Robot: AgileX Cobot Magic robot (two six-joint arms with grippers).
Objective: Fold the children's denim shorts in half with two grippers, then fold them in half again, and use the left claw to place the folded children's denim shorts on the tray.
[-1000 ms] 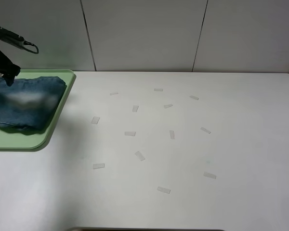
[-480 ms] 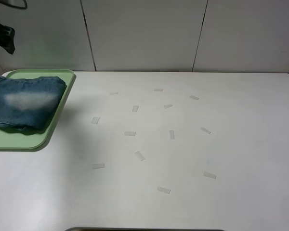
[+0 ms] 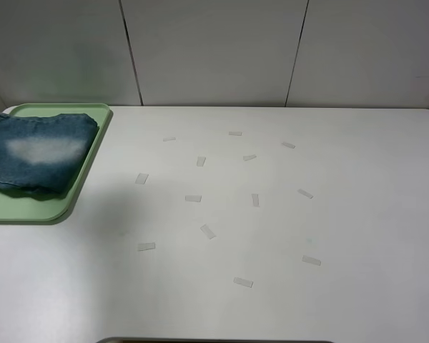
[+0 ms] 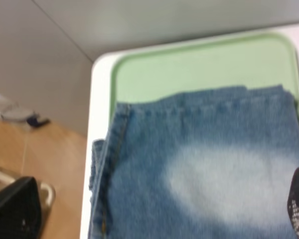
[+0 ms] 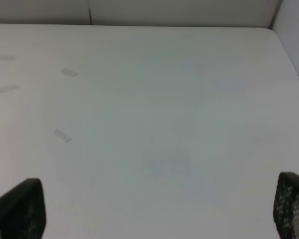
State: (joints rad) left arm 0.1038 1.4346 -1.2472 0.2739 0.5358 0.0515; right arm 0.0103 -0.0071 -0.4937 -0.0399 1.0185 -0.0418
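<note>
On tray [image 3: 71, 204] | shorts [image 3: 39, 153] folded (left edge cropped) | both end effectors apart, empty

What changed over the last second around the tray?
The left gripper, fingers open and empty, lifted up and away, out of the overhead view. The folded blue denim shorts stayed put on the pale green plastic tray; the tape strips on the white table are unchanged.

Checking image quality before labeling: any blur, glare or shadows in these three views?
Exterior high: sharp, even light, soft shadow on the table beside the tray. Left wrist: soft and blurred; shorts show a pale faded patch, not glare. Right wrist: slightly soft, flat lighting, dark fingertips out of focus at the edges.
</note>
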